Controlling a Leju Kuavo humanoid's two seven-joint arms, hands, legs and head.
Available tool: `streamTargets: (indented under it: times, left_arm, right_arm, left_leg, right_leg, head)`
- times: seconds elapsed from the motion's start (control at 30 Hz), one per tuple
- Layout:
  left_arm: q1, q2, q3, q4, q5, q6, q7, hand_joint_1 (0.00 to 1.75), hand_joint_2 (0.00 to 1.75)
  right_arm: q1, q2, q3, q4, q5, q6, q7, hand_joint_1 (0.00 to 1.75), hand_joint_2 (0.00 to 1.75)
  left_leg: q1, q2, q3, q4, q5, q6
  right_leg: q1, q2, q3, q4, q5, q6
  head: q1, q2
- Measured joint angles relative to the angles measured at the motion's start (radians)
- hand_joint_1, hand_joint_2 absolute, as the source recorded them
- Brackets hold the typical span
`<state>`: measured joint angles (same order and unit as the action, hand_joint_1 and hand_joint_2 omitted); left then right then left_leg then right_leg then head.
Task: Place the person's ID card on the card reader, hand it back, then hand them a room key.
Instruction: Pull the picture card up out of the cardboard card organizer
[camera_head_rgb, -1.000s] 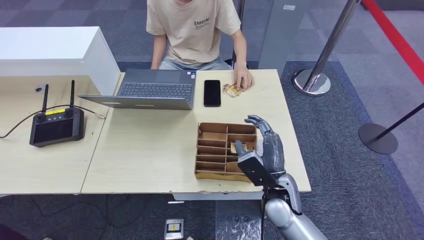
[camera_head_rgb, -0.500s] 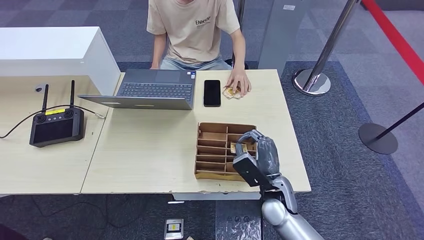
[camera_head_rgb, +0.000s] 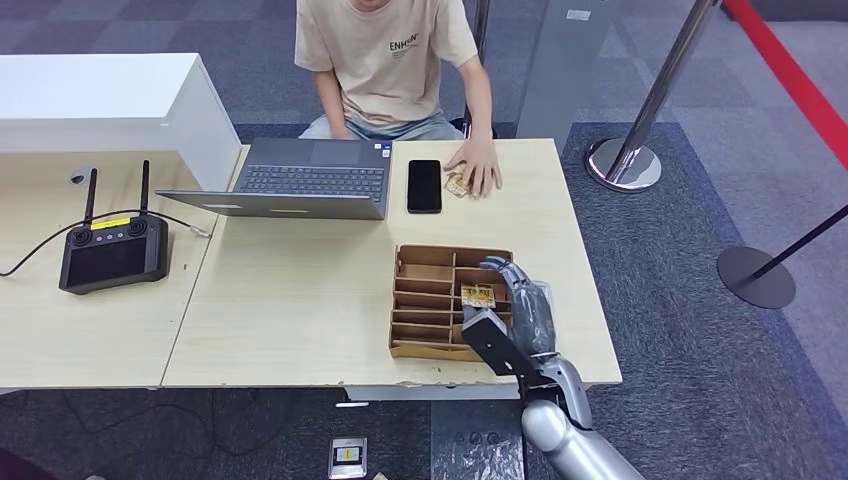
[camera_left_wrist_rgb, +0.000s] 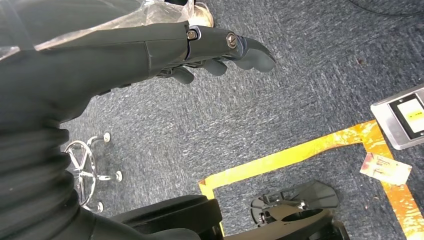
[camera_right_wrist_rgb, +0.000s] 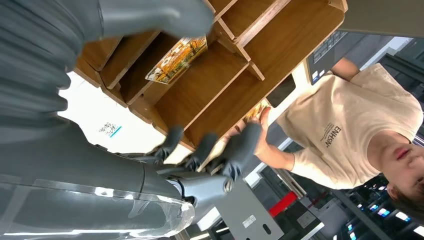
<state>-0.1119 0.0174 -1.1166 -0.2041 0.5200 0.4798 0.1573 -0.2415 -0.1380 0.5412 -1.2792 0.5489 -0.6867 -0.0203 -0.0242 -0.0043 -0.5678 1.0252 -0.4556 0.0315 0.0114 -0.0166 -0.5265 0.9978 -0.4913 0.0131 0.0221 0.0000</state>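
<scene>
Reaching down over the right side of the wooden compartment tray (camera_head_rgb: 425, 300), the right hand (camera_head_rgb: 515, 310) is sitting lower and closer to the robot than a second ago, when it was raised with fingers spread above the tray's far corner. Its fingers (camera_right_wrist_rgb: 235, 150) are now curling over the tray's right edge, apart and grasping nothing, with the thumb (camera_right_wrist_rgb: 155, 17) on the near side. A room key card (camera_head_rgb: 477, 295) with an orange pattern is lying in a middle compartment on the tray's right side — just beside the hand, not yet pinched. Across the table (camera_head_rgb: 300, 290), the person's hand (camera_head_rgb: 475, 165) is resting flat on orange-and-yellow patterned cards (camera_head_rgb: 458, 184), having slid slightly left of where it was a second ago, next to the black phone (camera_head_rgb: 424, 186) and the open laptop (camera_head_rgb: 300, 180). The left hand (camera_left_wrist_rgb: 200, 47) is hanging over the carpet, fingers loosely curled around nothing. A black controller (camera_head_rgb: 112, 250) with two antennas is sitting at the table's left.
</scene>
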Motion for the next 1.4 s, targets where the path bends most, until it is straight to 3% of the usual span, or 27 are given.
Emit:
streamTargets:
  times: [0.47, 0.83, 1.4]
  left_arm:
    - [0.000, 0.000, 0.000, 0.000, -0.005, -0.001, 0.003, 0.00, 1.75]
    - [0.000, 0.001, 0.000, 0.000, -0.004, -0.001, 0.008, 0.00, 1.75]
    - [0.000, 0.002, 0.000, 0.000, -0.004, 0.002, 0.006, 0.00, 1.75]
  right_arm:
    - [-0.007, 0.000, 0.007, 0.029, 0.012, -0.008, -0.001, 0.48, 1.75]
    - [0.000, 0.000, 0.008, 0.029, 0.141, -0.009, 0.022, 0.45, 1.75]
    - [0.031, 0.010, -0.010, 0.023, 0.230, -0.009, 0.037, 0.61, 1.75]
  left_leg:
    - [0.000, 0.000, 0.000, 0.000, 0.000, 0.000]
    - [0.000, 0.000, 0.000, 0.000, 0.000, 0.000]
    - [0.000, 0.000, 0.000, 0.000, 0.000, 0.000]
  right_leg:
    - [0.000, 0.000, 0.000, 0.000, 0.000, 0.000]
    - [0.000, 0.000, 0.000, 0.000, 0.000, 0.000]
    - [0.000, 0.000, 0.000, 0.000, 0.000, 0.000]
  head:
    - [0.000, 0.000]
    - [0.000, 0.000]
    - [0.000, 0.000]
